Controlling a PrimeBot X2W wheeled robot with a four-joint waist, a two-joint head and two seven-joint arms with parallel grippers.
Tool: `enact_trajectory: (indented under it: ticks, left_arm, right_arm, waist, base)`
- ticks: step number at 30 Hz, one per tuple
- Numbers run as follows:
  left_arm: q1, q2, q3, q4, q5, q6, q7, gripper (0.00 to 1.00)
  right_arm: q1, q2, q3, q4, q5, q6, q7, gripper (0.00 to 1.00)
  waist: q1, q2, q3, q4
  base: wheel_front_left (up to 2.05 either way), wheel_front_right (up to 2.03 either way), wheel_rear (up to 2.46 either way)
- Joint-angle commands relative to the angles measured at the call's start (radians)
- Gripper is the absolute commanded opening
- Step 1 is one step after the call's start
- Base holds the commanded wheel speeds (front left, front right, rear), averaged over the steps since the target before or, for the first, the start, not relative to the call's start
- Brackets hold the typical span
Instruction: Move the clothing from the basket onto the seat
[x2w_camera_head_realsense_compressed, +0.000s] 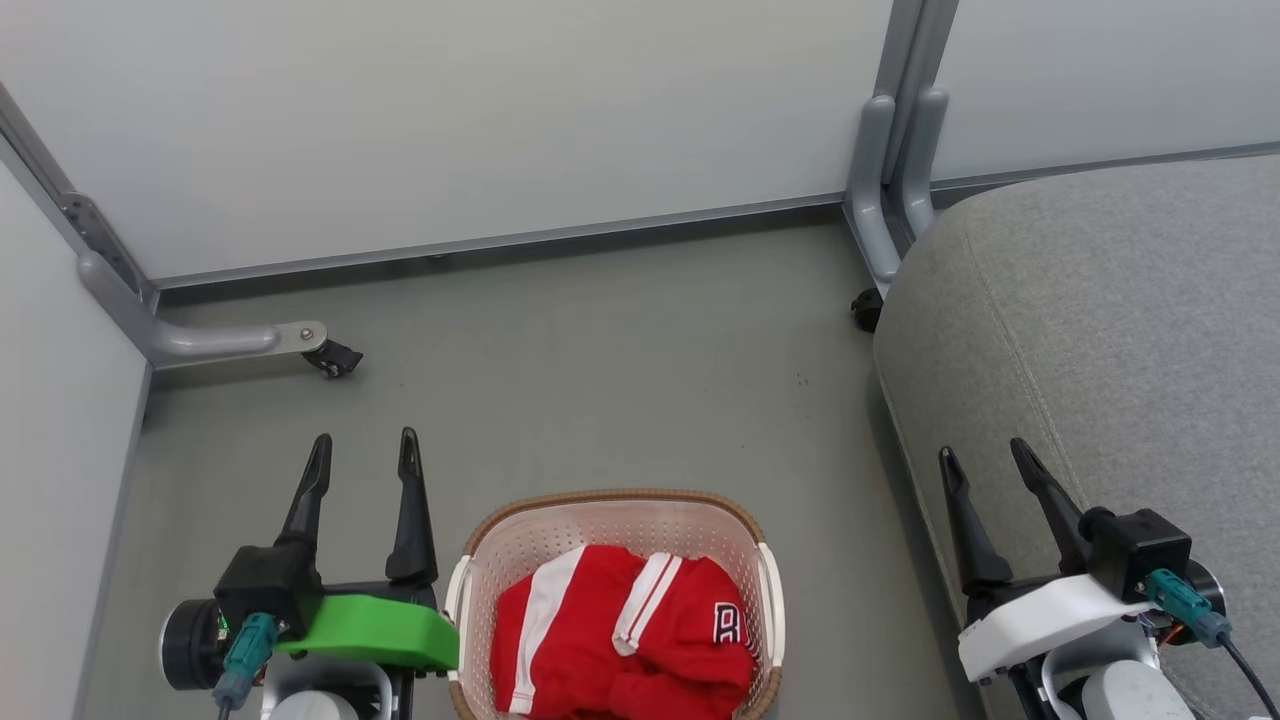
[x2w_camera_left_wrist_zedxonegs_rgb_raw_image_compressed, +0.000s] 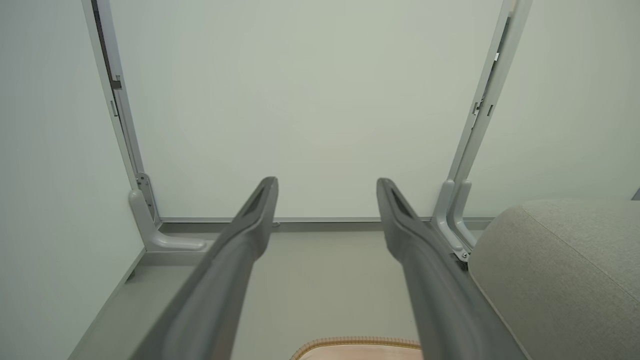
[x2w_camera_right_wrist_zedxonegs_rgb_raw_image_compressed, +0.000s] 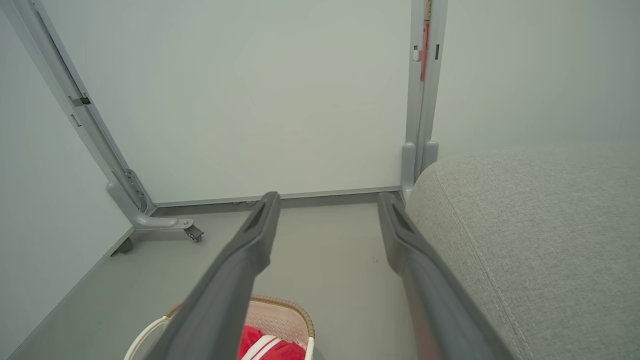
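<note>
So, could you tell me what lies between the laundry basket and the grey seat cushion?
Only a strip of bare grey floor separates the laundry basket from the seat cushion, as the head view shows.

Basket (x2w_camera_head_realsense_compressed: 612, 497) cut by bottom edge; jersey lettering (x2w_camera_head_realsense_compressed: 728, 622) partly hidden; seat (x2w_camera_head_realsense_compressed: 1100, 330) runs off right.

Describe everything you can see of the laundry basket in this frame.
The basket is cream-white perforated plastic, a rounded rectangle with a brown woven-look rim and white side handles. It stands upright on the grey floor, left of the grey seat and apart from it. Red clothing with white stripes lies bunched inside. The basket's near end is cut off by the picture's edge.
</note>
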Motion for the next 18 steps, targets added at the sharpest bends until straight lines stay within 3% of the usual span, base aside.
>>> enact_trajectory:
  ticks: [1,18]
  left_arm:
    - [0.011,0.007,-0.004,-0.008,0.026,0.005,-0.009,1.00]
    - [0.014,0.008,-0.021,-0.003,0.107,0.006,-0.041,1.00]
  right_arm:
    - [-0.004,-0.006,-0.002,-0.004,-0.022,0.000,-0.010,1.00]
    - [-0.004,-0.007,-0.005,0.014,-0.140,0.000,-0.041,1.00]
  waist:
    - [0.0000,0.0000,0.001,0.001]
    - [0.0000,0.0000,-0.002,0.005]
  base:
    - [0.00,0.00,0.00]
    - [0.00,0.00,0.00]
